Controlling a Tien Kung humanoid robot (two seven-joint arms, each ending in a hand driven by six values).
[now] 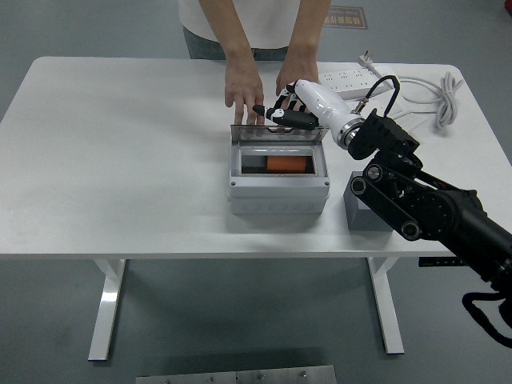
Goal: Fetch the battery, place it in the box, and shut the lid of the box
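The grey box (279, 194) stands at the table's middle with the orange battery (286, 163) lying inside it. Its clear lid (276, 134) is hinged at the back and stands about upright, clear of the opening. My right hand (276, 116) reaches in from the right. Its fingers are curled over and rest on the lid's top edge without gripping it. A person at the far side holds both hands (242, 86) just behind the box, palms down over the table. My left arm is out of view.
A dark grey block (364, 213) sits right of the box, under my right forearm. A white power strip (352, 78) and its coiled cable (436, 100) lie at the back right.
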